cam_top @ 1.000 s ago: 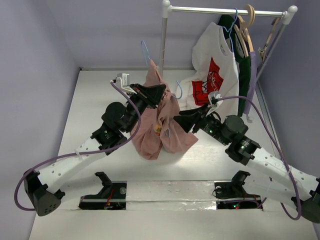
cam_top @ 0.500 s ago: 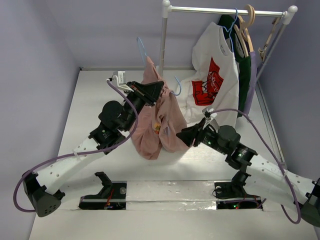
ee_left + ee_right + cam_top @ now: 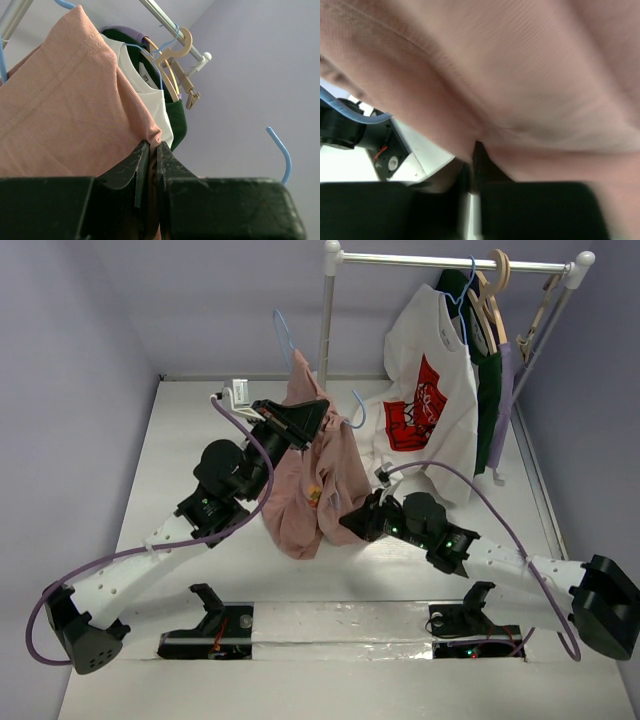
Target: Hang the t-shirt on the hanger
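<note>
Here the left gripper [image 3: 320, 411] pinches the t-shirt [image 3: 297, 512] near its top, the hanger [image 3: 282, 337] hook rising above its jaws; the right gripper [image 3: 347, 524] closes next to lower fabric

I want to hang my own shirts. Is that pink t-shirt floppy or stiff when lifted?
Probably floppy: the pink t-shirt sags in folds below the left tool. Likely light too: a small pinch holds its top up.

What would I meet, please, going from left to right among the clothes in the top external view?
pink t-shirt → white t-shirt with a red print → dark green garment
</note>
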